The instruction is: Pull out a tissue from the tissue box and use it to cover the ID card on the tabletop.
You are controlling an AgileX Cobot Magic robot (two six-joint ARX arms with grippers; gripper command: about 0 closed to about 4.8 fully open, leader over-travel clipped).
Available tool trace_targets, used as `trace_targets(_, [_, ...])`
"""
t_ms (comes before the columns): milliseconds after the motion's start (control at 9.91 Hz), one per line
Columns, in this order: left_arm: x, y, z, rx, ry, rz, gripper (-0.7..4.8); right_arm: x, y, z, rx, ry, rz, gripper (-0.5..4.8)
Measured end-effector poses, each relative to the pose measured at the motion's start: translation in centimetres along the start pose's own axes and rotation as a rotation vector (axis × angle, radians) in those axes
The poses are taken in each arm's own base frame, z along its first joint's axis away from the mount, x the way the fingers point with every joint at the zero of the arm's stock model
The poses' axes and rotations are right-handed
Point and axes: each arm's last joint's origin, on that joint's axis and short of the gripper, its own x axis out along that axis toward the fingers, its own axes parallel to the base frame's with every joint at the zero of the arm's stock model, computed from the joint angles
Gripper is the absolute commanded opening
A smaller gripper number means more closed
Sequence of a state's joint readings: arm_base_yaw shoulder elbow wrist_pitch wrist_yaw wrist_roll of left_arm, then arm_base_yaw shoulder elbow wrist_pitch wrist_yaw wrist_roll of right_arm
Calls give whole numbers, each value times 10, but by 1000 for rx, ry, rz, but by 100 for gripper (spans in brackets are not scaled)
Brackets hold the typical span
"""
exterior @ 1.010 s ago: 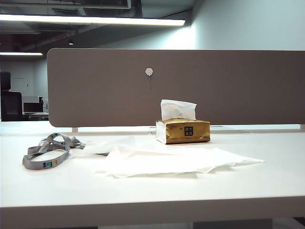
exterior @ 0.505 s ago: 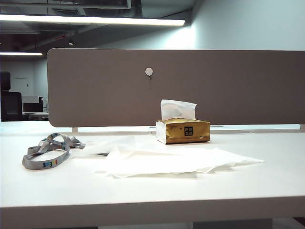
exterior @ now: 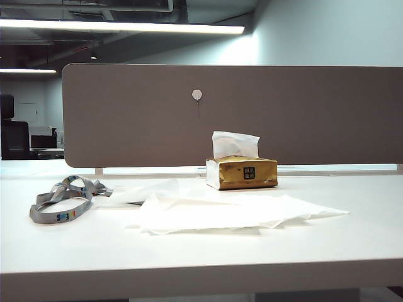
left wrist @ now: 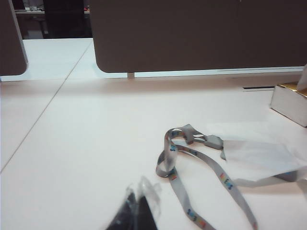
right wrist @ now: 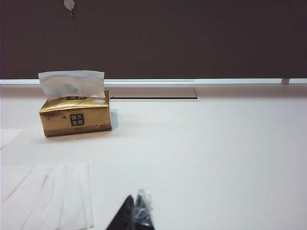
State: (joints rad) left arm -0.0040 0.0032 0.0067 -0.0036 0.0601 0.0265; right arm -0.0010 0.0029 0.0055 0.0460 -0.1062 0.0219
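Two hands hover low over the white worktop point(exterior: 75, 251), neither holding anything: the left hand point(left wrist: 136, 211) near the grey lanyard point(left wrist: 192, 187), its fingertips drawn together, and the right hand point(right wrist: 136, 213), closed, off to the tissue box's right. The golden tissue box point(exterior: 242, 173) stands before the divider panel point(exterior: 233, 116), a tissue point(exterior: 235, 145) standing out of its top. In front lies a pile of white sheets point(exterior: 227, 211); the ID card cannot be seen.

The ID card point(left wrist: 254, 155) seems hidden under a tissue point(left wrist: 261, 148).
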Motion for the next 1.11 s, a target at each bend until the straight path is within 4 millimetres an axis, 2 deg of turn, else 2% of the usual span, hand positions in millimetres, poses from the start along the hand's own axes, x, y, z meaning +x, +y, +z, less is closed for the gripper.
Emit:
trace_targets(303, [0, -2, 0, 36, -3, -66, -6, 0, 0, 0, 0, 1, 13, -5])
trace_targets(1110, [0, -2, 0, 41, -4, -70, -5, 0, 1, 0, 0, 3, 47, -5])
